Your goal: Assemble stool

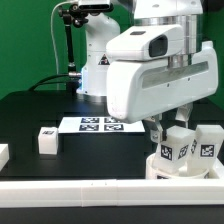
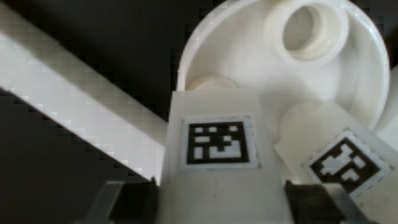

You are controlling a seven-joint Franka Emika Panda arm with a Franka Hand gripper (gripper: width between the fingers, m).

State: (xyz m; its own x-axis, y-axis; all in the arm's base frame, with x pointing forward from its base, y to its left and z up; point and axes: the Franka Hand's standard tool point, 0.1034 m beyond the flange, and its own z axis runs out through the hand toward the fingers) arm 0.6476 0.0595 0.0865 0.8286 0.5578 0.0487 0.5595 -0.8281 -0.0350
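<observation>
The round white stool seat [image 1: 160,169] lies at the front on the exterior view's right. Two blocky white tagged legs stand on it. My gripper [image 1: 172,130] comes down from above and is shut on the nearer leg [image 1: 179,150]. The second leg [image 1: 207,148] stands close beside it. In the wrist view my gripper [image 2: 222,206] has a dark pad on each side of the held leg [image 2: 217,140]. The second leg [image 2: 347,155], the seat [image 2: 249,45] and one of its round sockets [image 2: 311,30] also show there. A third leg [image 1: 47,140] lies loose on the table at the exterior view's left.
The marker board [image 1: 100,124] lies flat behind the seat. The long white border rail [image 1: 90,192] runs along the front edge and also shows in the wrist view [image 2: 71,100]. Another white piece [image 1: 3,153] sits at the left edge. A black stand [image 1: 68,45] rises at the back.
</observation>
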